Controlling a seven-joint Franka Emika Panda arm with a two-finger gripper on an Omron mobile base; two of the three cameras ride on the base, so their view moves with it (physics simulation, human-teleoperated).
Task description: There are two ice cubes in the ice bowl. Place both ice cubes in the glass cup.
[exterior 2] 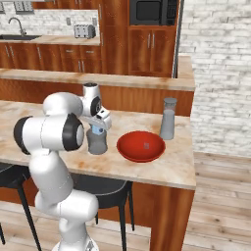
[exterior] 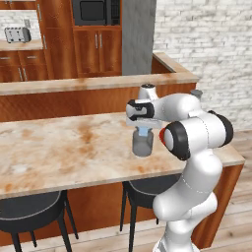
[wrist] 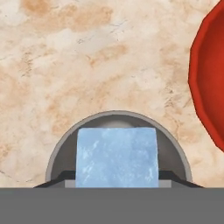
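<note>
The tool (exterior 2: 98, 129) grips one ice cube (wrist: 116, 157) directly above the mouth of the glass cup (exterior 2: 97, 142). Judged risk: released off-centre, the cube could strike the rim and bounce onto the tabletop (exterior: 59, 147); descending further, the fingers might tip the cup. The cup's contents cannot be told. Beside it, the ice bowl (exterior 2: 128, 147) holds no ice cube.

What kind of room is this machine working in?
A home-style kitchen, computer-rendered: a built-in microwave set among wooden cabinets, a toaster near a sink tap, and bar stools tucked under a marble-topped counter.
</note>
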